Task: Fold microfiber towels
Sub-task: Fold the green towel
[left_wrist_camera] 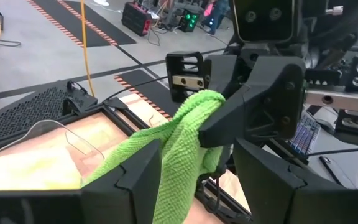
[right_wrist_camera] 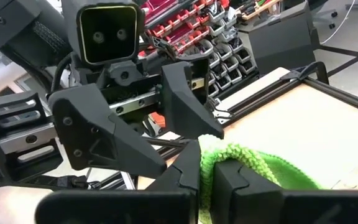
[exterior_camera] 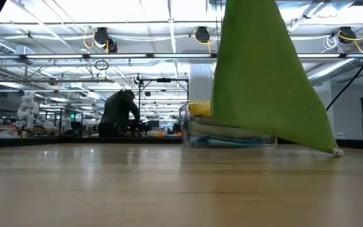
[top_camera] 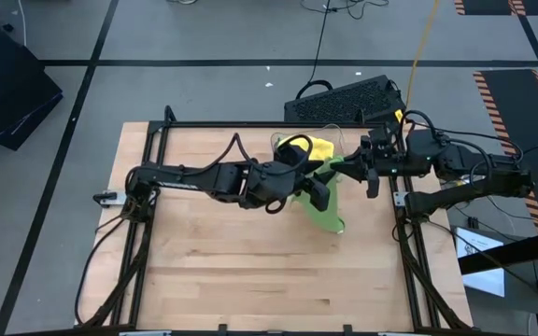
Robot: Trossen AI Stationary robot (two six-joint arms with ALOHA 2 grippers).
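A bright green microfiber towel [top_camera: 331,211] hangs in the air over the table's right half, and its lowest corner [exterior_camera: 336,151] comes down to the table top. My right gripper [right_wrist_camera: 207,177] is shut on the towel's top. My left gripper [left_wrist_camera: 197,150] is open right in front of it, one finger on each side of the hanging cloth [left_wrist_camera: 179,155]. A yellow towel [top_camera: 314,147] lies on top of other folded towels in the clear bin [exterior_camera: 232,140] at the far edge. My right gripper pinches a bunched top edge of the green towel [left_wrist_camera: 199,101] between its two shut fingers; how many layers cannot be told. The fingers lie level and come from the table's right side. The towel hangs below them, spreading out wider toward its low corner. My left gripper is open around the cloth, which lies against the inner side of one finger [left_wrist_camera: 146,169]; whether the other finger touches it I cannot tell.
The clear bin [top_camera: 299,147] stands just behind both grippers. A black perforated case [top_camera: 348,101] lies beyond the table's far edge. Bare wood [top_camera: 222,261] stretches across the near and left parts of the table. A person shows far off in the room [exterior_camera: 120,112].
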